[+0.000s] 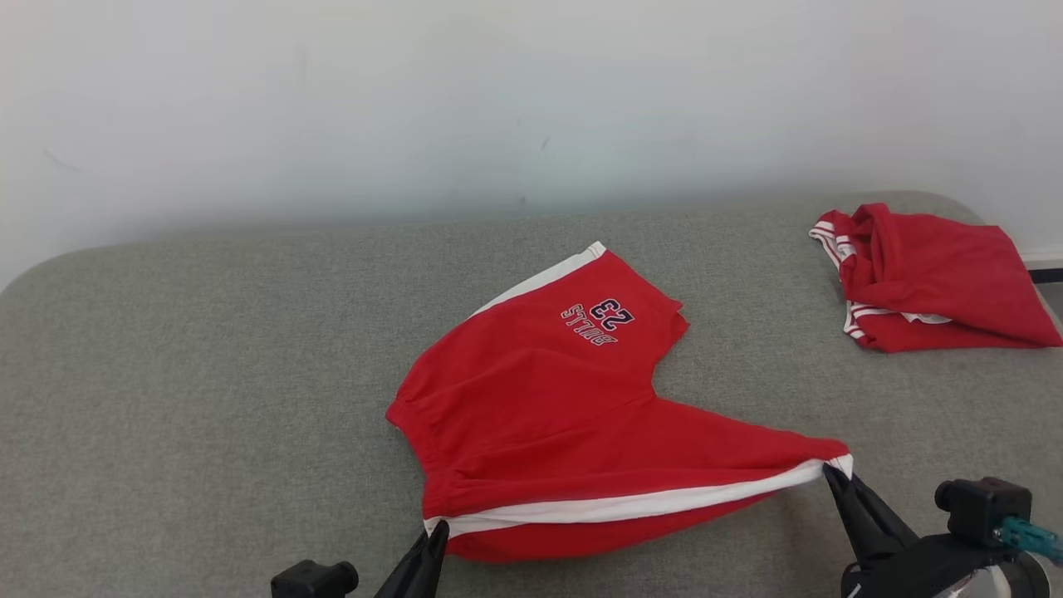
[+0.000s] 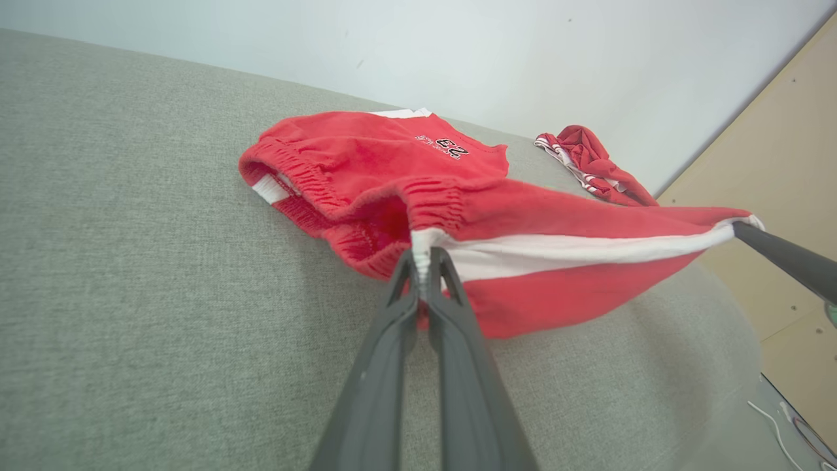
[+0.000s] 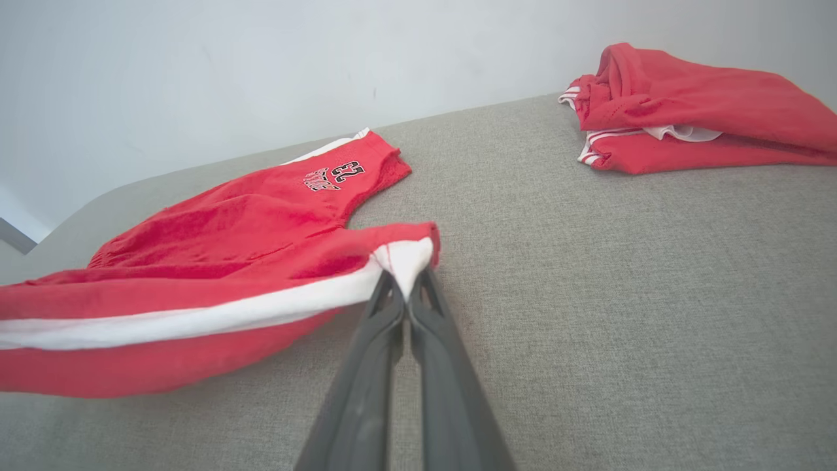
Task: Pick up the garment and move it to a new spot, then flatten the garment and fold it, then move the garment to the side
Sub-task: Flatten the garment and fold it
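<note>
The garment (image 1: 548, 399) is a pair of red shorts with a white side stripe and a "23" print, lying on the grey cushion (image 1: 208, 374). Its near leg is lifted and pulled taut between my two grippers. My left gripper (image 1: 436, 531) is shut on the waistband end of the white stripe (image 2: 424, 252). At the lower right, my right gripper (image 1: 833, 472) is shut on the hem end of that stripe (image 3: 407, 265). The far leg with the print (image 2: 444, 147) rests flat on the cushion.
A second red garment (image 1: 930, 278) with white trim lies bunched at the cushion's far right corner. A white wall (image 1: 498, 100) runs behind the cushion. The left wrist view shows a tan upright panel beyond the cushion's right edge.
</note>
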### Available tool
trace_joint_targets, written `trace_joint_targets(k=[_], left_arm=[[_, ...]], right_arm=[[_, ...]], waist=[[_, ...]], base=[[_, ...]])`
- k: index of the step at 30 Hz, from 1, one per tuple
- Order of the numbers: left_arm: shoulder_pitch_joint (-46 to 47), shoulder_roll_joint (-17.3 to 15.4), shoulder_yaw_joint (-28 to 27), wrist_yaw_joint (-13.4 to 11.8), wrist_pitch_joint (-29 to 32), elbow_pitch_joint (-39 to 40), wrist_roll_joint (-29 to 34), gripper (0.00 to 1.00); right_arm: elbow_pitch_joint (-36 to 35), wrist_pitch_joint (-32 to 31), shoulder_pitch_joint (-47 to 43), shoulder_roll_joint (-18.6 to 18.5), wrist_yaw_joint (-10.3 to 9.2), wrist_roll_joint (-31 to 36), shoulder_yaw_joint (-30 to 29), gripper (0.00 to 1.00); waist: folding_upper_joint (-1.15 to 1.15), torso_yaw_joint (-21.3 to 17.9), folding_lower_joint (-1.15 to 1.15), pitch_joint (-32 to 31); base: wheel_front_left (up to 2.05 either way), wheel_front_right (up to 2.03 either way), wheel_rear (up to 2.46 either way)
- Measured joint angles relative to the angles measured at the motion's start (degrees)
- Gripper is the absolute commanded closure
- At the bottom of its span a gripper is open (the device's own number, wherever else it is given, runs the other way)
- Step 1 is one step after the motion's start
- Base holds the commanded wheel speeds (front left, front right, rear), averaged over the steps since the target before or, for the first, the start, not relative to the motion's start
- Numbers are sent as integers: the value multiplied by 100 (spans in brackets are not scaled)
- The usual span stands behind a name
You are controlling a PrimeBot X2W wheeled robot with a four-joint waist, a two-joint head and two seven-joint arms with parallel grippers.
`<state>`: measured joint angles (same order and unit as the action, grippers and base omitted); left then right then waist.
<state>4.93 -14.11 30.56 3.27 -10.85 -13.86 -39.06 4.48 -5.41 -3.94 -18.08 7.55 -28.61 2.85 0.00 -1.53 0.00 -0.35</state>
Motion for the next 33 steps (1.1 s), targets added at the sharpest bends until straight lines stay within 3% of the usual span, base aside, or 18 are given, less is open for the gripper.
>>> trace_joint_targets(k=[10, 16, 24, 33], left_arm=[[205, 112, 113, 41, 52, 1, -27, 100], [1196, -165, 104, 205, 494, 211, 42, 100], [3956, -372, -53, 387, 1747, -293, -482, 100], [7340, -333, -328, 414, 2436, -1818, -1013, 100]], right_arm=[[269, -107, 591, -132, 0, -16, 121, 100], [291, -278, 1344, -336, 0, -183, 278, 100], [1141, -809, 4086, -491, 0, -423, 727, 100], [3137, -967, 7694, 3, 0, -318, 784, 100]], waist=[[0, 162, 0, 61], [0, 251, 0, 31], [1, 114, 1, 318], [1, -116, 1, 1112]], base=[[0, 0, 0], [0, 0, 0], [0, 0, 0], [0, 0, 0]])
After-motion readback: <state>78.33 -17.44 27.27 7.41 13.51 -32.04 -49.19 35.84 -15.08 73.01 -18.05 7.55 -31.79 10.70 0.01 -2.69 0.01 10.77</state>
